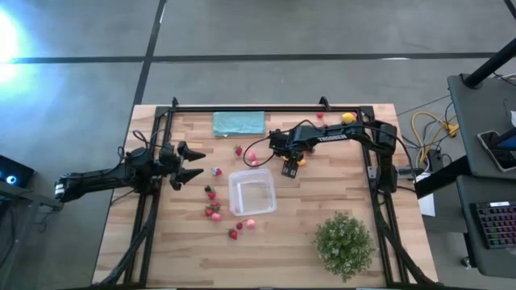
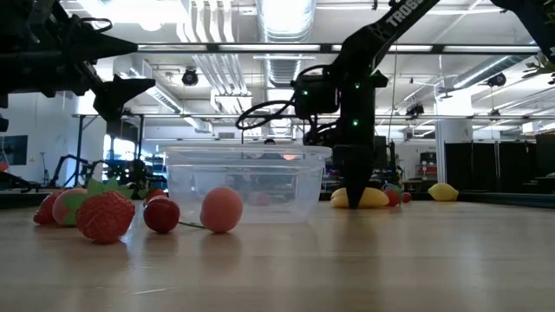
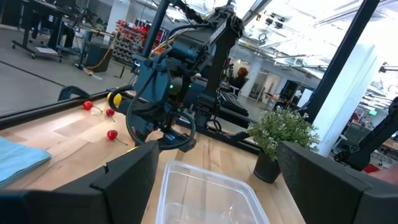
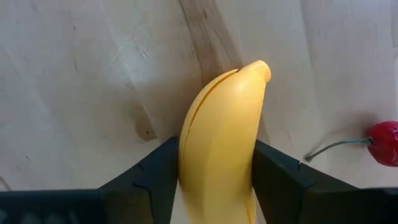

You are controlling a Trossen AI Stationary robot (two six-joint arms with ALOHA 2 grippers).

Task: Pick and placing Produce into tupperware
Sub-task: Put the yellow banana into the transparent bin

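Observation:
A yellow banana (image 4: 221, 137) lies on the wooden table right of the tupperware, and my right gripper (image 1: 290, 167) stands over it, pointing down and shut on it. The clear square tupperware (image 1: 252, 193) sits mid-table with nothing in it. Several red and pink strawberries (image 1: 211, 211) lie on the table left of and in front of it. A lemon (image 1: 347, 118) rests near the far right edge. A red cherry (image 4: 385, 142) with a stem lies beside the banana. My left gripper (image 1: 193, 163) hovers open at the left, facing the tupperware (image 3: 208, 193). My right gripper pinches the banana's two long sides (image 4: 186, 155) between its two fingers, some way back from the pointed tip (image 4: 261, 68). The fingers (image 4: 277, 174) come from above, pointing down, and lie across the banana. The banana (image 2: 360, 198) lies on the table.
A bushy green plant (image 1: 345, 244) stands at the near right. A folded teal cloth (image 1: 239, 123) lies at the far edge. More small red fruits (image 3: 112, 134) lie beyond the tupperware. Black frame rails (image 1: 266, 107) run along the table's far and side edges.

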